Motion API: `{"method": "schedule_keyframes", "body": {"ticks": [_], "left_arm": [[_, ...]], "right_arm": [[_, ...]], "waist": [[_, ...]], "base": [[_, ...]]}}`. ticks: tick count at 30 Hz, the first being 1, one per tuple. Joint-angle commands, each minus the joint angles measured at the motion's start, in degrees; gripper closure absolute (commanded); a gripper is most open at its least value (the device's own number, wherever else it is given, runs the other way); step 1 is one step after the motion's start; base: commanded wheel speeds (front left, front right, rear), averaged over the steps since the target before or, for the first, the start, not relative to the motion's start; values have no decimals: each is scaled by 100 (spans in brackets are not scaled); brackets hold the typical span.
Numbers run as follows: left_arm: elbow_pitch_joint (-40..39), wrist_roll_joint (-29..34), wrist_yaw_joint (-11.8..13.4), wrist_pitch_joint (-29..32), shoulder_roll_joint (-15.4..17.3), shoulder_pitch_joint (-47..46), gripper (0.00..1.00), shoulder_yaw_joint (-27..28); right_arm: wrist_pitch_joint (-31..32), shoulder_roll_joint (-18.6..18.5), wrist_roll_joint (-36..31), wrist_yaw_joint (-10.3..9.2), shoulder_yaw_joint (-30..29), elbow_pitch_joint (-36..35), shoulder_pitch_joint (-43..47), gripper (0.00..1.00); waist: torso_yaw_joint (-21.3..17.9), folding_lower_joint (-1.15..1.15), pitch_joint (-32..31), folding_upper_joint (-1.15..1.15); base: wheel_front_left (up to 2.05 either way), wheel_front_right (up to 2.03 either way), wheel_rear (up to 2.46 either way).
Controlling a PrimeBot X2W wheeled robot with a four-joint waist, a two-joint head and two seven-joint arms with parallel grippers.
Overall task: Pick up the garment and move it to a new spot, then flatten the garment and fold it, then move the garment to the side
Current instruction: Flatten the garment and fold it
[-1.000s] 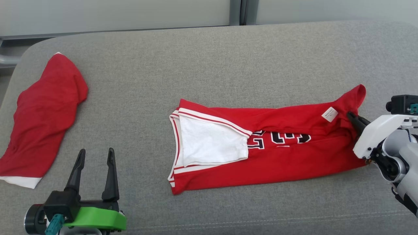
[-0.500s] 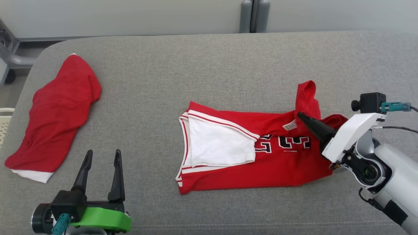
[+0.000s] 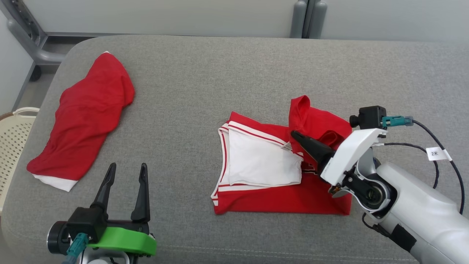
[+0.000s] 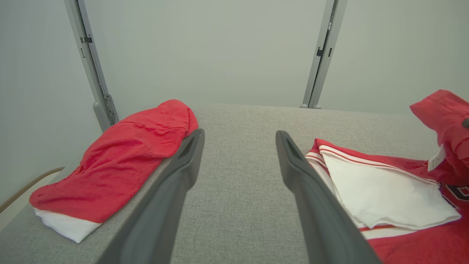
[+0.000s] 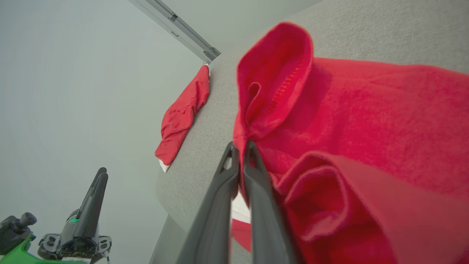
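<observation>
R arm comes in from the jersey's [image 3: 285,196] right, forearm slanted low. The right gripper [image 3: 295,135] is pinched tight on a raised red fold at the jersey's right end, held up over its body. L arm sits well left of the jersey. The left gripper [image 3: 127,168] has its fingers spread wide and is empty.

Jersey lies on the grey cushion [image 3: 201,80], white flap on its left half. Pale wall [image 3: 183,14] w/ metal posts [image 3: 307,18] behind; cream basket [image 3: 14,139] far left.

Count: 2 red garments incl. the other red garment [image 3: 88,113], 2 grippers, 1 basket.

Matt red cloth garment [image 3: 285,200], coarse gry fabric cushion [image 3: 220,80]
</observation>
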Motion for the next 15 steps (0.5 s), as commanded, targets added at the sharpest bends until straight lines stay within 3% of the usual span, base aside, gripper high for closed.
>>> {"method": "schedule_keyframes", "body": {"ticks": [1,15], "left_arm": [[8,-23,-20,-14,1,-74,0,-18],[72,-163,40,-14,1,-241,0,-317]], "right_arm": [[-40,91,3,2,38,67,-83,100],[-245,935,-41,2,377,1095,-564,100]], "waist": [[60,0,5,0],[400,0,86,0]], "base": [[0,0,0],[0,0,0]]}}
